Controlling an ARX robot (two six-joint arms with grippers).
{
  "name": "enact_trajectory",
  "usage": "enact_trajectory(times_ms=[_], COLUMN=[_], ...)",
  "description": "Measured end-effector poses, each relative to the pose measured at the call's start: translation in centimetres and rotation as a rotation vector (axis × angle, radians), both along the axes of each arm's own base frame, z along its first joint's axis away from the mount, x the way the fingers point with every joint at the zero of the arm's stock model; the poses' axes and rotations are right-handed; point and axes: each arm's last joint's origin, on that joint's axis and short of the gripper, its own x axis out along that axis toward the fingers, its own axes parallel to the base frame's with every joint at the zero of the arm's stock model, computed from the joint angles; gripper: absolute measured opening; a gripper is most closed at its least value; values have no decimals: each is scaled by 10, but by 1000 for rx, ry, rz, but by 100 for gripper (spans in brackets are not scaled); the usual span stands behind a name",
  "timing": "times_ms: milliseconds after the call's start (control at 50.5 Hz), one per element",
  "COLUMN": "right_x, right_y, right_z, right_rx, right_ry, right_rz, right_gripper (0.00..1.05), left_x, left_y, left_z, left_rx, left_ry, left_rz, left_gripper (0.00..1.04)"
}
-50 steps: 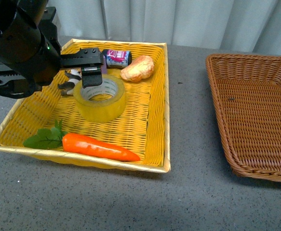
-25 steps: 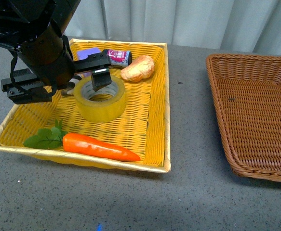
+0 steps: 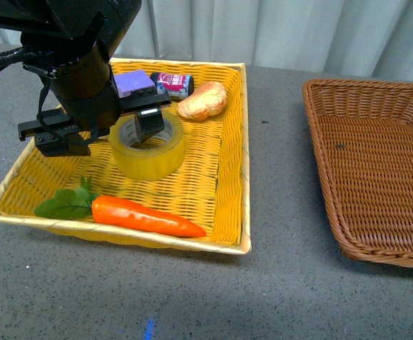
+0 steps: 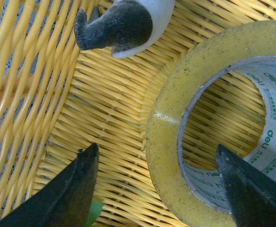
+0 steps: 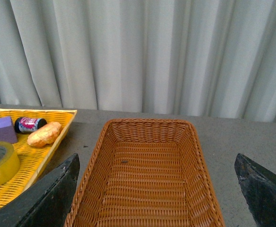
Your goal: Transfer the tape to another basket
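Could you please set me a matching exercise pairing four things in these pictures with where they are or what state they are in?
Things:
1 tape
2 carrot
3 brown basket
4 left gripper

Descriptions:
a open, straddling the roll's wall
b along the near edge of the yellow tray
c right of the tray, apart from it
d flat in the tray's middle

Pairs: 1-d; 2-b; 3-c; 4-a

1. Tape point(image 3: 147, 152): wide translucent yellow roll with a pale, green-printed core. Lies flat, hole up, in the yellow tray point(image 3: 245, 142).
2. Basket point(image 3: 376, 177): brown wicker, rectangular, sloping sides, thick rim. Upright, well apart from the tape.
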Motion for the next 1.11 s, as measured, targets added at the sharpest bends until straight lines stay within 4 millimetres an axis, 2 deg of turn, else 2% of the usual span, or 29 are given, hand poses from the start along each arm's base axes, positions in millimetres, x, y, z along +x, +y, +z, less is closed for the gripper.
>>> enact_trajectory(times_ms=[238, 277, 495, 594, 773, 931, 1011, 1110], right_x=[0, 0, 0, 0, 0, 0, 0, 0], right_y=[0, 0, 0, 0, 0, 0, 0, 0], right_z=[0, 0, 0, 0, 0, 0, 0, 0], right_rx=[0, 0, 0, 0, 0, 0, 0, 0], right_ry=[0, 0, 0, 0, 0, 0, 0, 0], right_rz=[0, 0, 0, 0, 0, 0, 0, 0], right_gripper=[96, 96, 96, 96, 96, 96, 96, 96], left_x=[5, 6, 7, 5, 2, 6, 3, 0], left_y=[0, 0, 1, 3, 10, 3, -12, -38], left_z=[0, 1, 2, 9, 51, 92, 114, 126], left_rx=[-28, -30, -47, -71, -80, 52, 90, 129], left_ry=[-5, -4, -10, -24, -70, -251, -306, -353], left_rz=[34, 26, 29, 13, -66, -301, -525, -707], left_gripper=[23, 18, 16, 16, 15, 15, 15, 15])
